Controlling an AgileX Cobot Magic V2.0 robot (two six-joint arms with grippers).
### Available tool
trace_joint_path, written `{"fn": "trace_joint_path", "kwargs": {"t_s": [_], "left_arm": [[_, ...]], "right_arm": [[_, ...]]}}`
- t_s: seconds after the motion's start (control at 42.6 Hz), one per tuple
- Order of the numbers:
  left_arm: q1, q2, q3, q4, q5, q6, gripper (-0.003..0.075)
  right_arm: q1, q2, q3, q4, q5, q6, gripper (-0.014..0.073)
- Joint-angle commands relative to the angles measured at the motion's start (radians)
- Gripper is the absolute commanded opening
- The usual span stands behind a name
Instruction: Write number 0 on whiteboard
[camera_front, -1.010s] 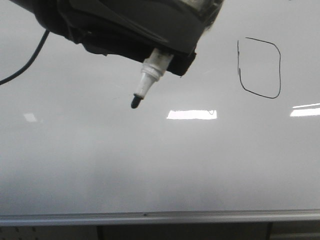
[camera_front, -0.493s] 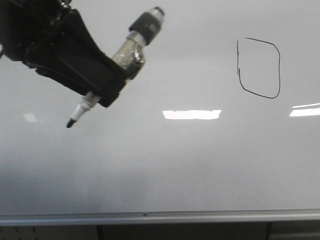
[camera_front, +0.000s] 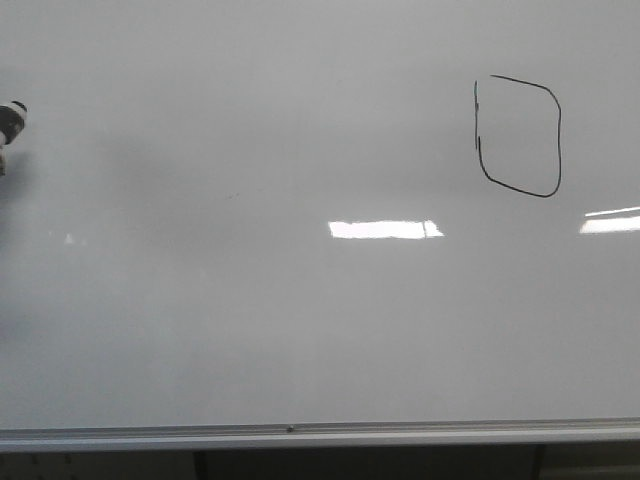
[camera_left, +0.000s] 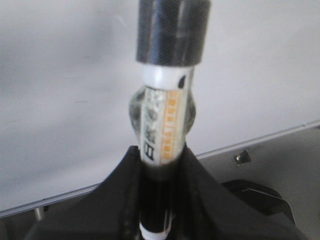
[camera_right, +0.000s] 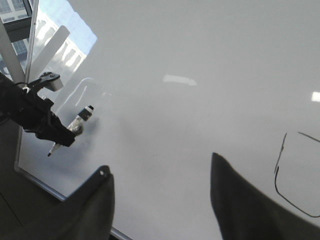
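The whiteboard (camera_front: 300, 330) fills the front view, with its silver rail (camera_front: 300, 435) along the lower edge. The number 0 (camera_front: 559, 135) is a thin black boxy loop at the upper right; part of it shows in the right wrist view (camera_right: 275, 172). My left gripper (camera_left: 160, 150) is shut on a black-and-white marker (camera_left: 165, 120). In the front view only the marker's end (camera_front: 12, 118) shows, at the far left edge. In the right wrist view the left gripper (camera_right: 45, 122) holds the marker (camera_right: 75, 129) off to the left near the board's edge. My right gripper (camera_right: 160, 165) is open and empty, facing the board.
Bright rectangular light reflections (camera_front: 385, 229) lie on the board, another at the right edge (camera_front: 610, 222). The board's left frame (camera_right: 22, 125) and windows behind it show in the right wrist view.
My left gripper with the marker has swung left across the board and is almost out of the front view. The 0 is unchanged.
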Motion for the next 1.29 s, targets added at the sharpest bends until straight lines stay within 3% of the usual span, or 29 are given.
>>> {"fn": "trace_joint_path", "kwargs": {"t_s": [0.0, 0.07, 0.164, 0.775, 0.869, 1.104, 1.175, 1.269], "left_arm": [[0.002, -0.03, -0.024, 0.014, -0.074, -0.051, -0.0019], [0.002, -0.021, -0.024, 0.014, -0.103, -0.062, -0.0019], [0.002, 0.0, -0.024, 0.016, -0.146, -0.085, -0.0019], [0.002, 0.13, -0.024, 0.028, -0.359, -0.163, 0.0008], [0.002, 0.147, -0.024, 0.028, -0.38, -0.163, 0.0112], [0.002, 0.154, -0.024, 0.03, -0.403, -0.163, 0.0531], [0.002, 0.142, -0.024, 0.046, -0.38, -0.163, 0.0611], [0.002, 0.105, -0.024, 0.088, -0.333, -0.163, 0.0634]], "right_arm": [[0.0, -0.042, 0.028, 0.023, -0.059, -0.013, 0.0274], [0.0, -0.062, 0.056, 0.023, -0.059, -0.013, 0.0076], [0.0, -0.061, 0.057, 0.023, -0.06, -0.013, -0.0076], [0.0, -0.061, 0.057, 0.023, -0.045, -0.013, -0.0069], [0.0, -0.061, 0.057, 0.023, -0.045, -0.013, -0.0069], [0.0, -0.061, 0.057, 0.023, -0.045, -0.013, -0.0069], [0.0, -0.061, 0.057, 0.023, -0.045, -0.013, -0.0069], [0.0, -0.061, 0.057, 0.023, -0.047, -0.013, -0.0069]]}}
